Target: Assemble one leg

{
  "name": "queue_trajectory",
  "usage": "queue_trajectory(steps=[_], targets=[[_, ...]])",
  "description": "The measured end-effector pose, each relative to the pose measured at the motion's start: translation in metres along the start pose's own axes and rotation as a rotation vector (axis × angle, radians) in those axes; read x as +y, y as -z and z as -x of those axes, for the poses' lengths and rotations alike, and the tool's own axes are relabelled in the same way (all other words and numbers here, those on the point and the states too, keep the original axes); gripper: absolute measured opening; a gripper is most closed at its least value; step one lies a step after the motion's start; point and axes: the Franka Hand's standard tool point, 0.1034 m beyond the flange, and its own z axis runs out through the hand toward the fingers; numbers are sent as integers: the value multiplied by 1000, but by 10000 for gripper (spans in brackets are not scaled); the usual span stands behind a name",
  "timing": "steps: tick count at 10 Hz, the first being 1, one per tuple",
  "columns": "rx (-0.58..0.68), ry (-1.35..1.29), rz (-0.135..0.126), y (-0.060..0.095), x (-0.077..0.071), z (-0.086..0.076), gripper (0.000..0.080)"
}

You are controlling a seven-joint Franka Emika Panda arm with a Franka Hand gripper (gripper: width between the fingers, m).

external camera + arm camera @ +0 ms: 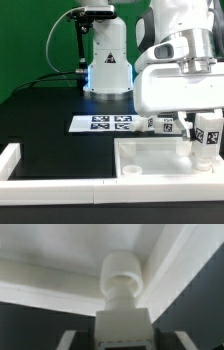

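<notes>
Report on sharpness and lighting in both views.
Exterior view: evenly lit and fairly sharp, with a blue glow on the arm's base, and the white tray-like part nearly washed out against the black table. Wrist view: soft and out of focus, the leg so close that its edges smear.

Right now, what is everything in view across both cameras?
leg: one, white with a tag, upright in the gripper over the tray-like part.
tray-like part: one, white, table front, exterior view's right.
marker board: one, white with tags, mid-table.
small tagged pieces: count unclear, white, beside the marker board.
table: one, black.
border rail: white, along the table's front.
robot base: one, white, at the back.
gripper: one, white, shut on the leg.
</notes>
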Motion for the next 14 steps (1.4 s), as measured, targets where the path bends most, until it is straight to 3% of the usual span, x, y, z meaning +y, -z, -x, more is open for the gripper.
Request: queue_trajectory(steps=[5,11,12,13,14], targets=[[2,2,1,-9,-1,9,282],[51,23,8,-11,1,9,282],[51,25,8,-11,1,9,469],[50,27,8,-11,1,9,587],[20,29,6,-12,2,9,587]])
